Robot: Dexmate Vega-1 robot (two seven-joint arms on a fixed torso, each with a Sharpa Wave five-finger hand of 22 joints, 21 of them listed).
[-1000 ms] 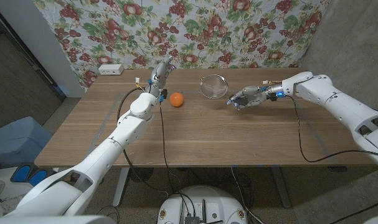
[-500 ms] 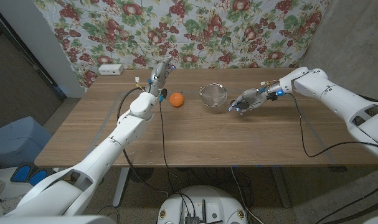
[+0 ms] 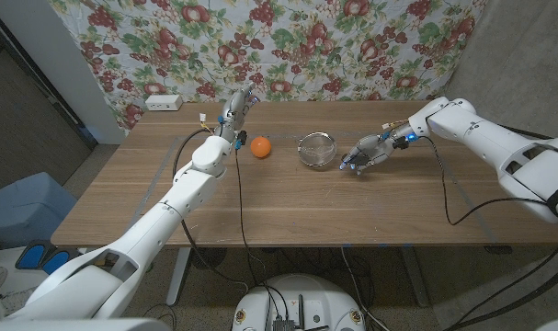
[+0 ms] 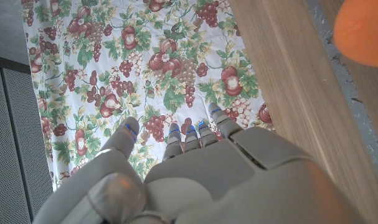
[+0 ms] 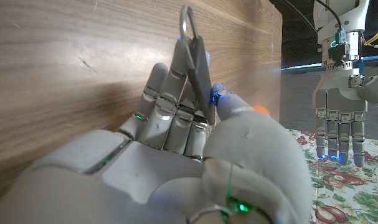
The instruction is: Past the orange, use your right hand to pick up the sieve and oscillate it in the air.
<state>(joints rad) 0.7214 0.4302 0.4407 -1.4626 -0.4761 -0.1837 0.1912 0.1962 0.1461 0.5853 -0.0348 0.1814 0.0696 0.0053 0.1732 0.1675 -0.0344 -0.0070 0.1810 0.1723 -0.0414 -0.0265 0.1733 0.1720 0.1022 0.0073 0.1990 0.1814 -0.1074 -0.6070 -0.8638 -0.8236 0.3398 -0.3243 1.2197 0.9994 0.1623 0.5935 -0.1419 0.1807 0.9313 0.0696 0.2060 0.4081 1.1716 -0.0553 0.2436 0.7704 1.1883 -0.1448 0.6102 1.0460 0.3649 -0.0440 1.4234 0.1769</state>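
A makeshift robot test room: a fruit-print cloth (image 3: 279,46) hangs as backdrop at twelve o'clock behind a wooden table (image 3: 288,198), bare grey walls (image 3: 527,55) at two o'clock.

the robot's grey right hand (image 5: 176,143) is gripping the flat metal handle of the sieve (image 5: 195,62), fingers and thumb pressing it from either side, its end loop sticking out over the brown wooden table (image 5: 64,56). the pale left hand (image 5: 340,121) is hanging well apart, fingers straight, against the floral cloth (image 5: 338,186).
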